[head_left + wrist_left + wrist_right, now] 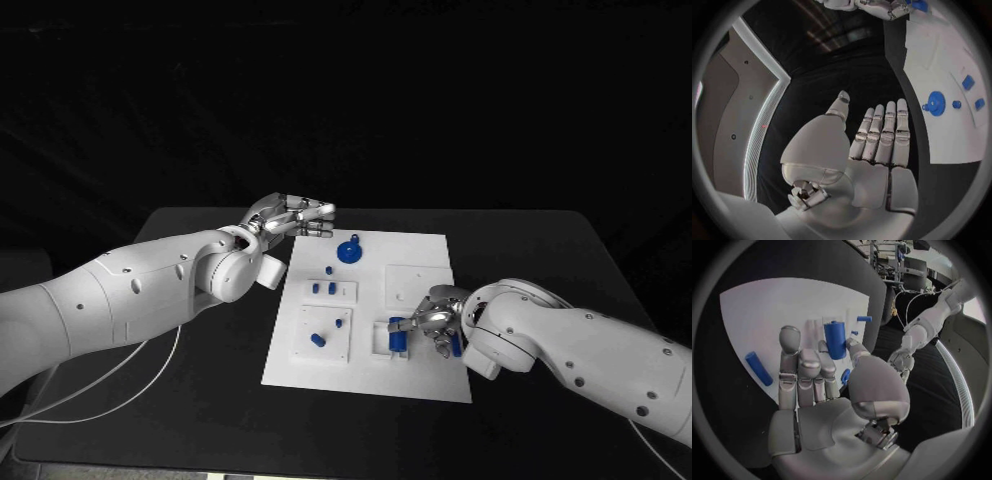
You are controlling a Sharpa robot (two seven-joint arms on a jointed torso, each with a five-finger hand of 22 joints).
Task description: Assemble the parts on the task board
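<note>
In the head view the white board [378,315] lies in the middle of the black table [159,420], with small blue parts spread over it: a round disc [349,250] near its far edge, two short pegs [327,288] below that, and a blue cylinder [397,335] on its side near the right edge of the near half. The right hand [433,320] reaches in from the board's right edge, fingers around that cylinder; a loose blue rod [456,343] lies just beside it. The left hand [289,216] hovers over the board's far left corner. From the left wrist, the left hand [873,145] is flat, fingers together and straight, holding nothing, the disc [936,103] near its fingertips. From the right wrist, the right hand [823,375] has fingers curled, the cylinder [835,339] held between thumb and fingertips. The grasp probably wants thumb and fingers on opposite sides, keeping the cylinder on its side.
</note>
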